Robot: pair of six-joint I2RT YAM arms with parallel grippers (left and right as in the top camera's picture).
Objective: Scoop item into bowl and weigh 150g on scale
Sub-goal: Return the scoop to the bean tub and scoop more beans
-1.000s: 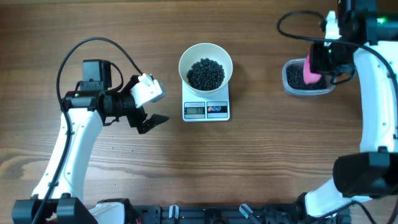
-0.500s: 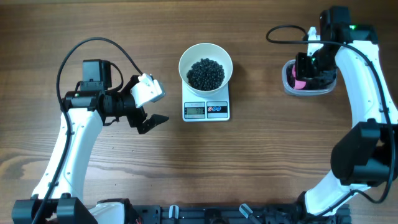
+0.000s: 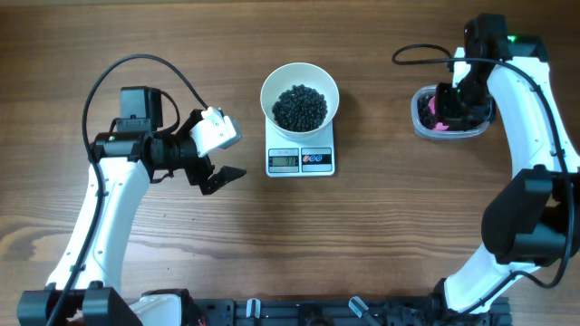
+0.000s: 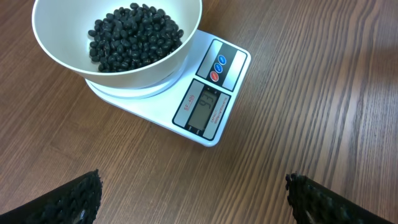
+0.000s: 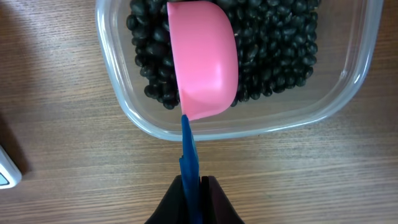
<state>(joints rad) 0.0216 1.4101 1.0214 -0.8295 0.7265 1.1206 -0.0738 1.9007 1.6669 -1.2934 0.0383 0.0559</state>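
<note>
Fingers of the right gripper (image 5: pixel 193 186) pinch a blue handle (image 5: pixel 188 149), its pink scoop (image 5: pixel 204 59) resting on beans (image 5: pixel 273 43) in the clear tub (image 5: pixel 118 106). The left gripper (image 4: pixel 196 202) hangs spread wide and empty near the scale (image 4: pixel 205 112), whose bowl (image 4: pixel 62 56) holds more beans.

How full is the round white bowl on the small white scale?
Partly full: small black beans heap inside the round white bowl, well below its rim.

Wooden table (image 3: pixel 381 235) bearing white scale (image 3: pixel 301 160) and clear tub (image 5: pixel 267 127), well apart.
</note>
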